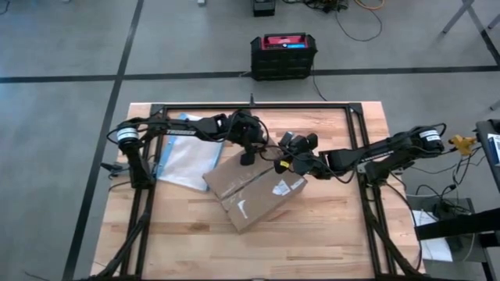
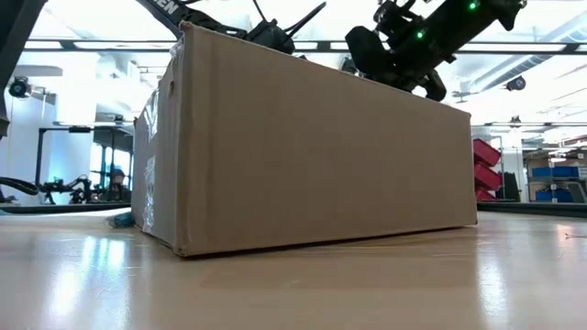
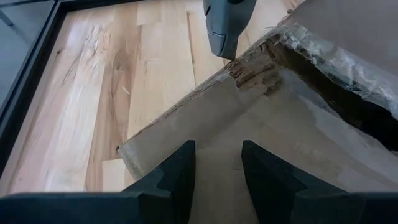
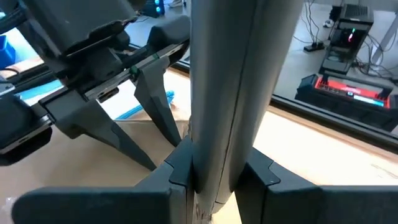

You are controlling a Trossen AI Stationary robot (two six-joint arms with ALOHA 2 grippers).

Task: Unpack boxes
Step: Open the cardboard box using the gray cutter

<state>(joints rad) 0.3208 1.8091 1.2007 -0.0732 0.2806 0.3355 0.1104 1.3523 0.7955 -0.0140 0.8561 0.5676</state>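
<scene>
Box: the cardboard box [image 1: 254,190] lies on the tabletop [image 1: 328,234], directly below both jaws.
Left gripper [image 3: 217,165]: partly closed over the box's far edge, likely to lift a flap.
Right gripper [image 4: 217,171]: clenched on a grey tool [image 4: 233,87], apparently for the tape.

I see one plain brown corrugated cardboard box [image 1: 254,190] resting flat on table [image 1: 328,234], near centre, rotated at angle to table edges. Top flaps lie down, clear tape strips along seam and side. Far corner edge torn, tape there crumpled. Low view: tall plain side face, upright.
</scene>
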